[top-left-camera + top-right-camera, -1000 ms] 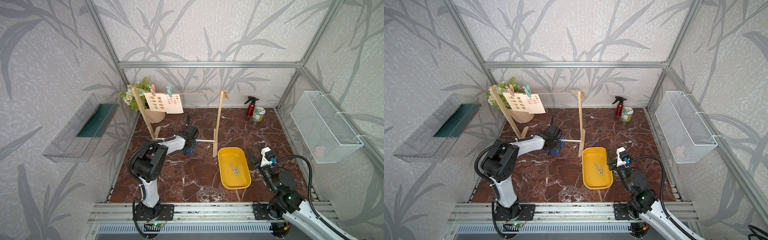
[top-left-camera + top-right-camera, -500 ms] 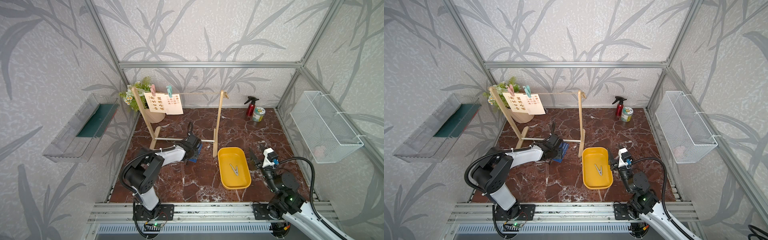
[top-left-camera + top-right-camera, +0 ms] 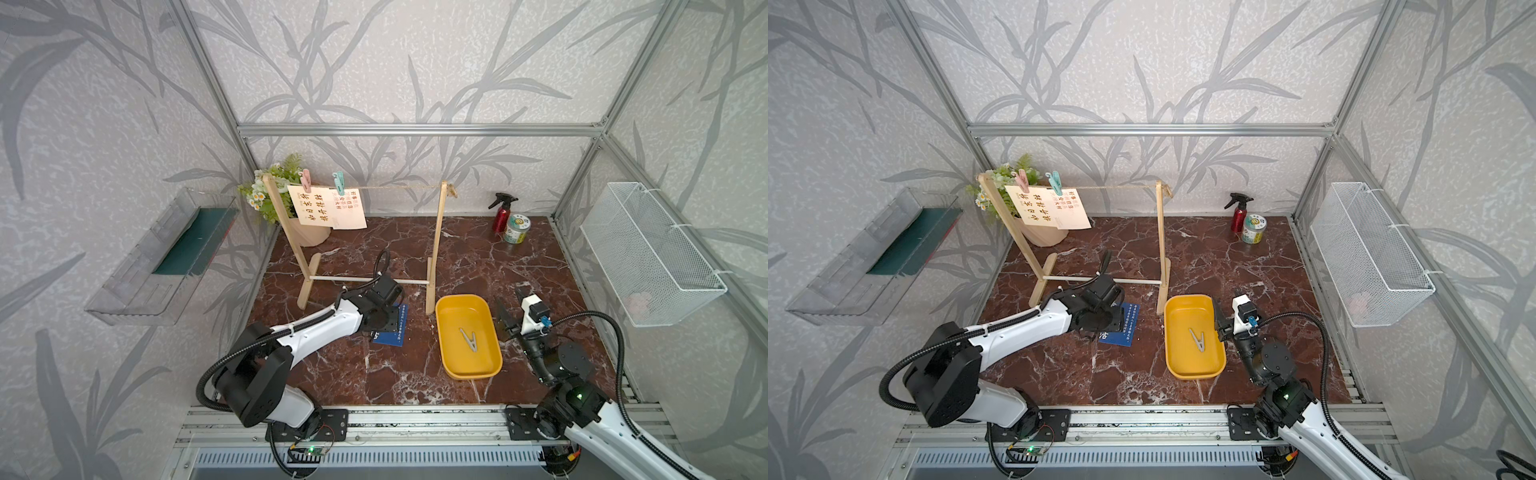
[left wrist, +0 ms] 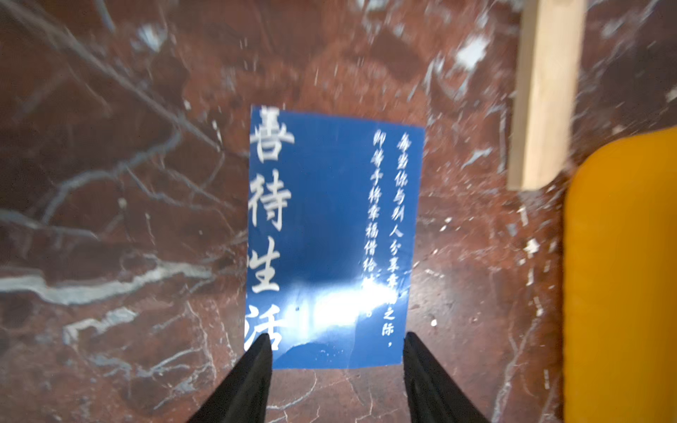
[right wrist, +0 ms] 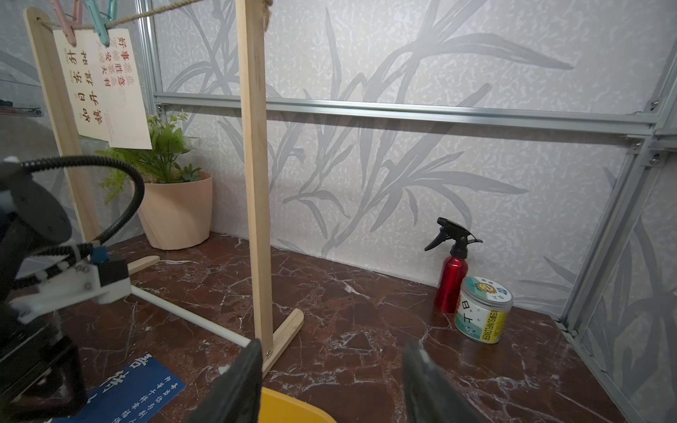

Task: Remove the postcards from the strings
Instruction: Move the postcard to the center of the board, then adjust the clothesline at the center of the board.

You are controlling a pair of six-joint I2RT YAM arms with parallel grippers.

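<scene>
Step in hand: blue card is off the string; judged released, next card not yet approached.
Blue card: lies flat on the table, between the rack's posts and just beside the tray; long axis runs straight away from the left wrist.
Left gripper: fingers apart, one at each side of the card's near short edge; nothing clamped. Whether the tips touch the table cannot be told.
Right gripper: fingers apart, empty, held well up beside the tray on the side away from the rack.
Cards on string: cream card under the pink peg, pale card under the teal peg; edges overlap, long axes hang downward.
Key relation: both hanging cards sit at the string's left end, against the left post, high above and beyond the left fingers. The left arm is nearer; the right post stands between the right gripper and the cards.
Next move, judged: raise the left gripper to the pale card's free lower edge.
Tray content: one grey peg.
</scene>
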